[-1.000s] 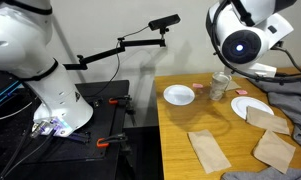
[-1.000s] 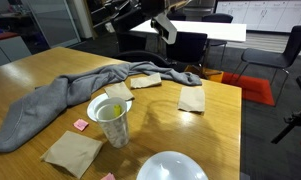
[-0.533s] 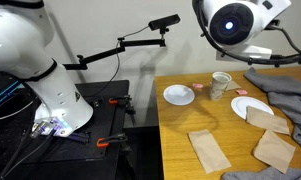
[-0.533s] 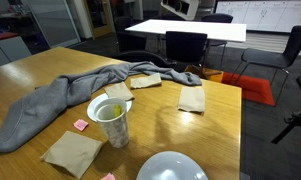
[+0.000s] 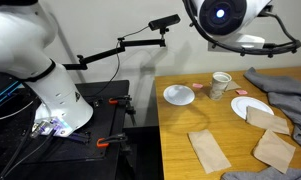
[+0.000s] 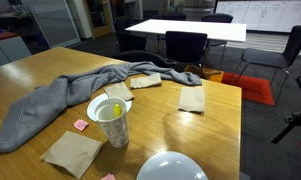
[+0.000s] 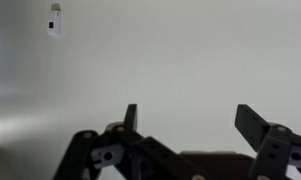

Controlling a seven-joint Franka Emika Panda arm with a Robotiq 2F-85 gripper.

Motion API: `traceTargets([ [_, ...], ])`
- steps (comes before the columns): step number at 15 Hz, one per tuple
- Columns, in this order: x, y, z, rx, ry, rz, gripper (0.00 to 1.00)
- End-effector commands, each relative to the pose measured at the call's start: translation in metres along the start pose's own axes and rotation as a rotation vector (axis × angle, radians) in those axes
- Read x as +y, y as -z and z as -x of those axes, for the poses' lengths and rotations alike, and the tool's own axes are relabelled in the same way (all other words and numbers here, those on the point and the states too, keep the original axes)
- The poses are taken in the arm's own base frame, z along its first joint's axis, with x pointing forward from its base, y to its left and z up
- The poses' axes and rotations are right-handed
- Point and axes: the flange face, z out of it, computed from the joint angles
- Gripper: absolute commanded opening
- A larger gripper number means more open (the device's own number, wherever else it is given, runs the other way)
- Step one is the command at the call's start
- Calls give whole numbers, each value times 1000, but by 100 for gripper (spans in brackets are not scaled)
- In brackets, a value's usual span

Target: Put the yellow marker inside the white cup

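The thin yellow marker (image 6: 111, 111) showed plainly inside the small tapered white paper cup (image 6: 116, 132), which stood upright on the wooden bench (image 6: 205, 130); its long axis was roughly upright. The arm (image 5: 225, 15) hung high above, well apart from the cup. In the wrist view the fingers (image 7: 130, 118) stood spread wide, holding nothing.

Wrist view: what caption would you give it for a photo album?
Open gripper facing a blank pale wall, with a small white box fixed on it at upper left.
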Motion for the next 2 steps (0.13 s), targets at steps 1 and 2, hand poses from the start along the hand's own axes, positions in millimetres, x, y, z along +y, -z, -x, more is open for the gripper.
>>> traceTargets([
  [1, 0, 1, 0, -1, -1, -2, 100],
  [2, -1, 0, 0, -1, -2, -2, 100],
])
